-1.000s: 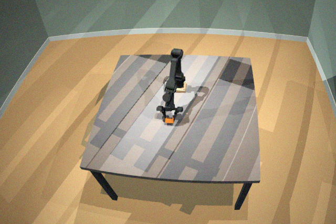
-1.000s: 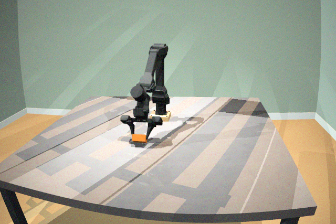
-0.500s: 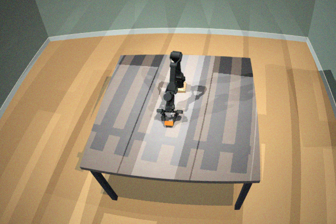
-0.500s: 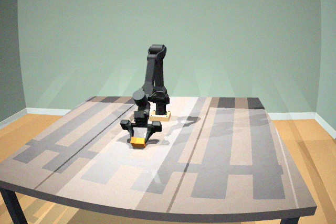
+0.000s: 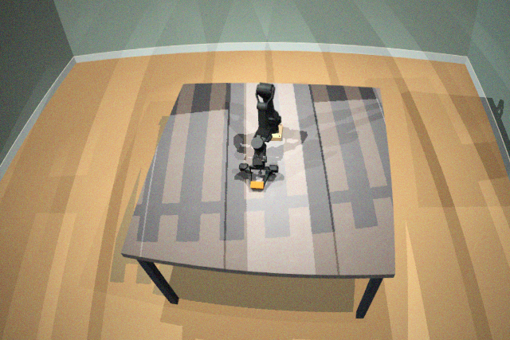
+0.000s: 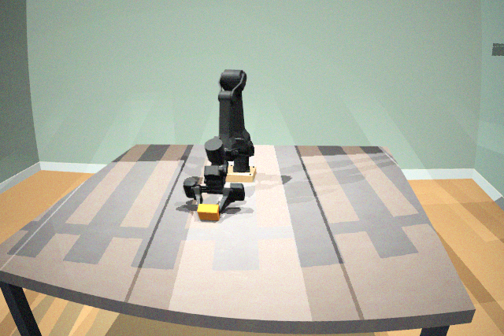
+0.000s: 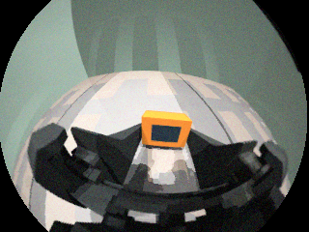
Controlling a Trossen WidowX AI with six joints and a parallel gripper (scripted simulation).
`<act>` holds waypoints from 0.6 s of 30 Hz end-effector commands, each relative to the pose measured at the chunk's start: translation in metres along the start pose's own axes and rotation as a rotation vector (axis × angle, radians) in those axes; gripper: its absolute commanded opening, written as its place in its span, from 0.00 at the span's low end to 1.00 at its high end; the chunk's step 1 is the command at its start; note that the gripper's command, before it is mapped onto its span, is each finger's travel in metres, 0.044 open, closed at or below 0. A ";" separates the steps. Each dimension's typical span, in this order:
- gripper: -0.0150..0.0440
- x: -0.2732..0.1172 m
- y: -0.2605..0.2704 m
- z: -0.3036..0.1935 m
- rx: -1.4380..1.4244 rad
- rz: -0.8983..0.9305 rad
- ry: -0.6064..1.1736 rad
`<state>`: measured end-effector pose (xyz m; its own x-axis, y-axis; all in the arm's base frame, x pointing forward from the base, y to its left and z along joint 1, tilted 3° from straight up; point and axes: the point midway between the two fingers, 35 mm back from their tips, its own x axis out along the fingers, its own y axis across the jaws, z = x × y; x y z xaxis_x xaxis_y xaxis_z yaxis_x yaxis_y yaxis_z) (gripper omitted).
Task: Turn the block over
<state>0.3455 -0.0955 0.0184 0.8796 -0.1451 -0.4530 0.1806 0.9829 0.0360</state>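
The orange block (image 5: 256,185) (image 6: 208,212) (image 7: 166,116) is between the fingertips of my gripper (image 5: 257,182) (image 6: 209,205) (image 7: 165,128), which is shut on it. My gripper reaches forward at a low angle, close above the table (image 5: 284,254) (image 6: 260,291). The block's dark marked side (image 7: 166,132) faces back toward the wrist camera and the arm, not down. Plain orange top and front sides show in the exterior view. The block is at or just above the table top; its underside is hidden, so contact cannot be told.
The arm's pale base (image 5: 278,134) (image 6: 246,175) stands behind the gripper. The table's front edge lies well in front of the block. Striped light and shadows cross the table top. A green wall (image 5: 263,7) (image 6: 260,39) stands behind the table.
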 end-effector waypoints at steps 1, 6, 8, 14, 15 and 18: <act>0.25 -0.008 0.002 -0.007 0.005 0.007 -0.034; 0.25 -0.012 0.003 -0.005 0.005 0.008 -0.068; 0.25 -0.013 0.003 -0.003 0.005 0.008 -0.080; 0.25 -0.013 0.003 -0.003 0.005 0.008 -0.080; 0.25 -0.013 0.003 -0.003 0.005 0.008 -0.080; 0.25 -0.013 0.003 -0.003 0.005 0.008 -0.080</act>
<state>0.3337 -0.0914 0.0213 0.9118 -0.1512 -0.3818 0.1788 0.9832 0.0376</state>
